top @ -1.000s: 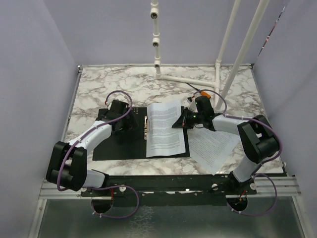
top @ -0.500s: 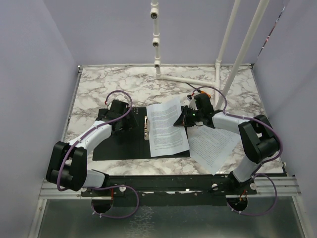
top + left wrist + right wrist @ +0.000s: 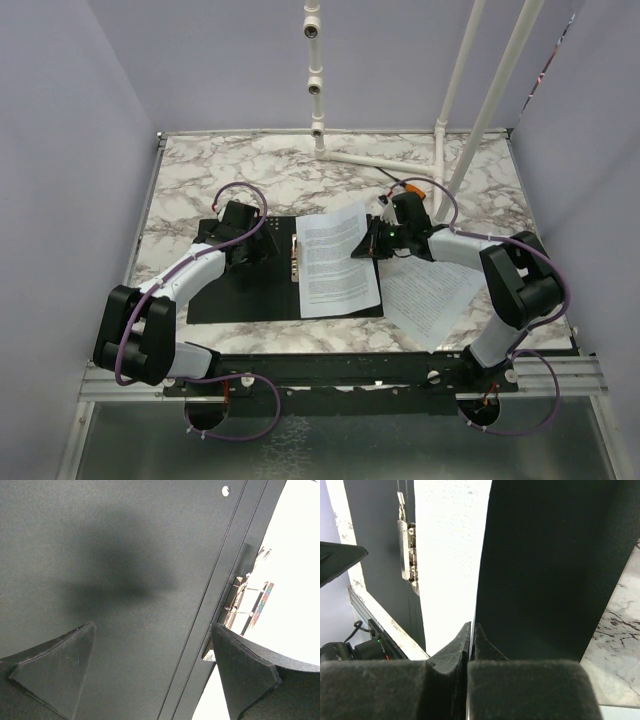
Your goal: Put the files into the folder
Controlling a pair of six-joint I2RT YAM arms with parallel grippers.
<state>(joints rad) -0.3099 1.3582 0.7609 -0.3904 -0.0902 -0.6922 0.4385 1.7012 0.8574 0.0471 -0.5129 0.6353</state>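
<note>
The folder (image 3: 240,290) lies open on the marble table, black inside up, with its metal clip (image 3: 294,260) at the spine. One of the files, a printed white sheet (image 3: 335,265), is over the folder's right half. My right gripper (image 3: 368,245) is shut on that sheet's right edge. In the right wrist view the sheet (image 3: 447,555) runs edge-on out of the shut right gripper (image 3: 472,627), above the black folder (image 3: 550,555). Another sheet (image 3: 430,295) lies on the table to the right. My left gripper (image 3: 262,248) stands open over the folder's left half (image 3: 125,545), holding nothing, with the clip (image 3: 240,600) to its right.
A white pipe frame (image 3: 380,160) stands at the back of the table, with slanted poles (image 3: 480,110) at the back right. Purple walls close in both sides. A metal rail (image 3: 340,370) with the arm bases runs along the near edge.
The right gripper has nudged the held sheet slightly over the folder's right half, and it now lies squarer to the spine. The left arm has not moved.
</note>
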